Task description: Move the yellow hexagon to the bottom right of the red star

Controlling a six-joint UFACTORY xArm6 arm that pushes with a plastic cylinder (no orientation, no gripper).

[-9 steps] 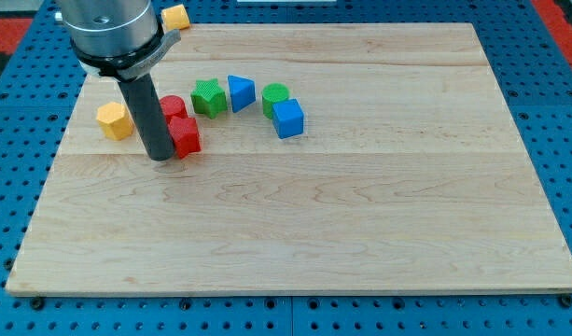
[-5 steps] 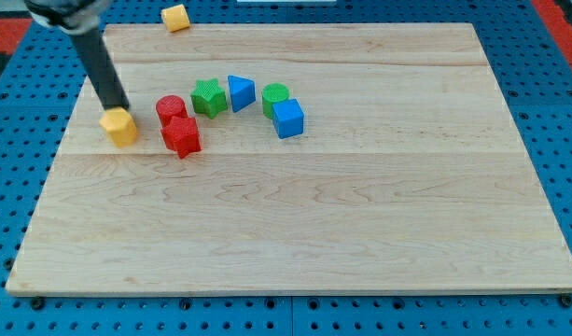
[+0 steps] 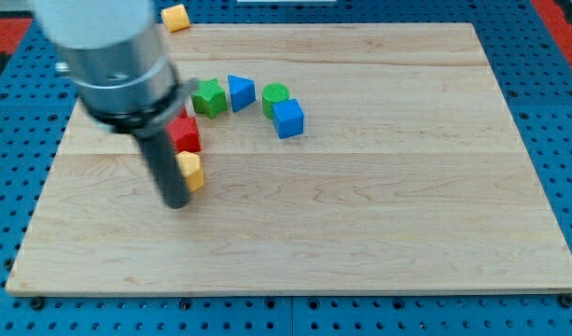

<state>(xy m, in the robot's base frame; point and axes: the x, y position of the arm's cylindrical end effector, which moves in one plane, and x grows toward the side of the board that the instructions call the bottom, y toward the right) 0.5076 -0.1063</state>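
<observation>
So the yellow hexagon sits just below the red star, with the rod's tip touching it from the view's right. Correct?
Not quite. In the camera view my tip is on the view's left of the yellow hexagon, not its right. The hexagon does sit just below the red star.

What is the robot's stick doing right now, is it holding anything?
No pincer here, so nothing is held. My tip rests on the board, touching the yellow hexagon on the view's left, just below the red star.

Toward the wooden board's (image 3: 379,215) right and bottom edges, passage is unobstructed. Near its top-left corner crowd a red star block (image 3: 186,133), yellow hexagon block (image 3: 190,172), green star block (image 3: 209,97), blue triangular block (image 3: 240,91), green cylinder block (image 3: 274,95) and blue cube block (image 3: 288,119).
</observation>
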